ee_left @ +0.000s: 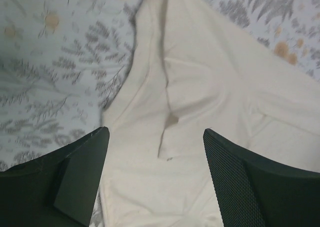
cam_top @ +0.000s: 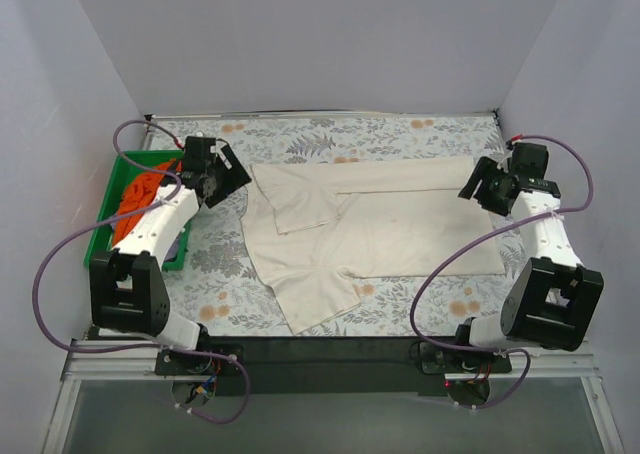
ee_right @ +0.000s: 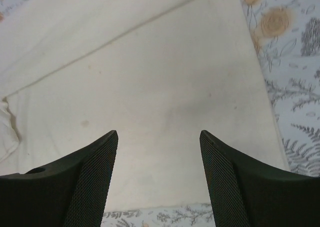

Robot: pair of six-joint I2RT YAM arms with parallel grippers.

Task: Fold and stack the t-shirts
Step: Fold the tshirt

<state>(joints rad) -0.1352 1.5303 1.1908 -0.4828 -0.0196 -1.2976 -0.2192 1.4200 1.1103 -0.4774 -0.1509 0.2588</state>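
The cream t-shirt (cam_top: 380,229) lies partly folded in the middle of the table, its top part folded down and one sleeve (cam_top: 315,294) sticking out toward the front. The orange t-shirt (cam_top: 140,199) lies bunched in the green tray (cam_top: 112,189) at left. The lavender t-shirt is partly visible in the green tray. My left gripper (cam_top: 232,179) is open and empty above the cream shirt's left edge, which shows in the left wrist view (ee_left: 200,97). My right gripper (cam_top: 478,184) is open and empty above the shirt's right end (ee_right: 160,87).
The table has a floral cloth (cam_top: 450,299). White walls close in the back and both sides. The green tray stands at the left edge beside the left arm. The arm bases stand at the front edge.
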